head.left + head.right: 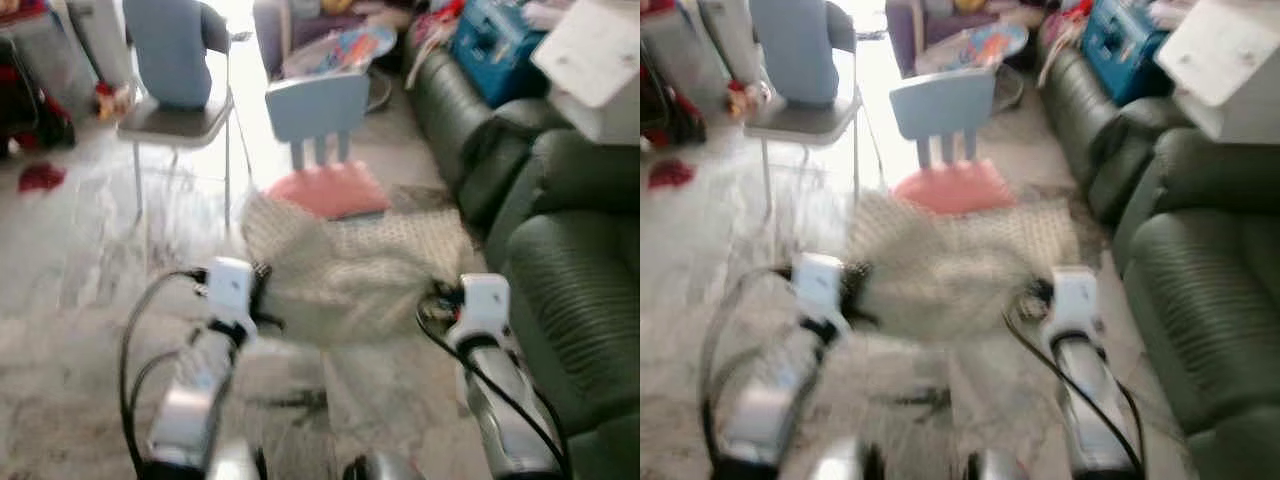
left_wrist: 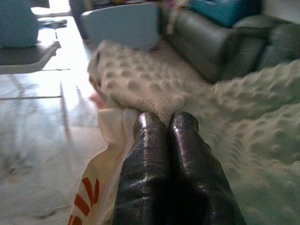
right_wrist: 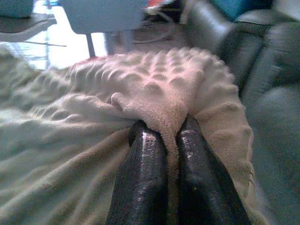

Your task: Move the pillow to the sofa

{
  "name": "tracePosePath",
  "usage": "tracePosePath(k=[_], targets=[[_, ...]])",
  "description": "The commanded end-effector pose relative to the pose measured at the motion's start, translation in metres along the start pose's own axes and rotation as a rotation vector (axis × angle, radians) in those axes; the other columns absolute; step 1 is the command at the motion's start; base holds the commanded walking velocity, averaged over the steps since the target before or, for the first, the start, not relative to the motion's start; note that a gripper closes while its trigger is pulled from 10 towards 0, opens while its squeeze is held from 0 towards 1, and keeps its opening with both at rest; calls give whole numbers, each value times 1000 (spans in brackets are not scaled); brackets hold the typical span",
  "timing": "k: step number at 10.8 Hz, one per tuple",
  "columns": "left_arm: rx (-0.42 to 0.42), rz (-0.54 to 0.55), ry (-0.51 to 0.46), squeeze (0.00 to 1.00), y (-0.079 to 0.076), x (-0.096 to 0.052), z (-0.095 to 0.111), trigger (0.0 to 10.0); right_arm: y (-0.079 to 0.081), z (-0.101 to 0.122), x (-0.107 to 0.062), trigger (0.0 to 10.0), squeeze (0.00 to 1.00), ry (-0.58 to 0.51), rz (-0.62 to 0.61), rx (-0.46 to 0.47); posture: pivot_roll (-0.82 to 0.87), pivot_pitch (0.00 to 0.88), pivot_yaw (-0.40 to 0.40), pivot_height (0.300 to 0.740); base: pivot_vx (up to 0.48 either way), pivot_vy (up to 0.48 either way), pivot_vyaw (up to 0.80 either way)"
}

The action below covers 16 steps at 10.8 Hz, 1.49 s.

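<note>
Both grippers' fingers, left (image 2: 166, 126) and right (image 3: 166, 133), pinch the cream dotted pillow (image 1: 350, 270) beside the sofa (image 1: 570, 280).

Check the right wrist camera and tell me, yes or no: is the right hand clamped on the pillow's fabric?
Yes, the right hand has both black fingers shut on a fold of the cream bumpy pillow.

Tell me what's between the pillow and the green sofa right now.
Bare pale floor, as the left eye view shows. The pillow hangs between the left gripper and right gripper, both shut on it, with the sofa to the robot's right.
</note>
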<state>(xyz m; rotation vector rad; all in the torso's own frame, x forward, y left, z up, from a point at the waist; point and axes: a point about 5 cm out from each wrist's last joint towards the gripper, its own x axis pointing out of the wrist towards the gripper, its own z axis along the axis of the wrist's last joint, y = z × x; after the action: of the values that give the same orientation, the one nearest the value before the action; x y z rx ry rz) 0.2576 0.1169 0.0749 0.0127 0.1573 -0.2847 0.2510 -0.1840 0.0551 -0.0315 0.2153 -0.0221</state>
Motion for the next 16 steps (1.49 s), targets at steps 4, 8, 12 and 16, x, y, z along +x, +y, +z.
tracePosePath(k=[4,8,12,16], targets=[[17,-4,-8,0,2,-2,2,10000,4,7,1,10000,0,-30,7,10,-39,46,-39,740,0,0,0],[13,-13,-15,0,1,0,4,10000,4,9,3,10000,0,-36,9,9,-53,63,-35,740,0,0,0],[17,-13,-44,0,6,7,11,10000,-1,7,2,10000,0,-14,-6,7,-60,70,-43,740,0,0,-558],[-5,-22,-59,0,9,9,14,10000,-2,6,1,10000,0,-5,-8,3,-62,73,-44,740,0,0,0]])
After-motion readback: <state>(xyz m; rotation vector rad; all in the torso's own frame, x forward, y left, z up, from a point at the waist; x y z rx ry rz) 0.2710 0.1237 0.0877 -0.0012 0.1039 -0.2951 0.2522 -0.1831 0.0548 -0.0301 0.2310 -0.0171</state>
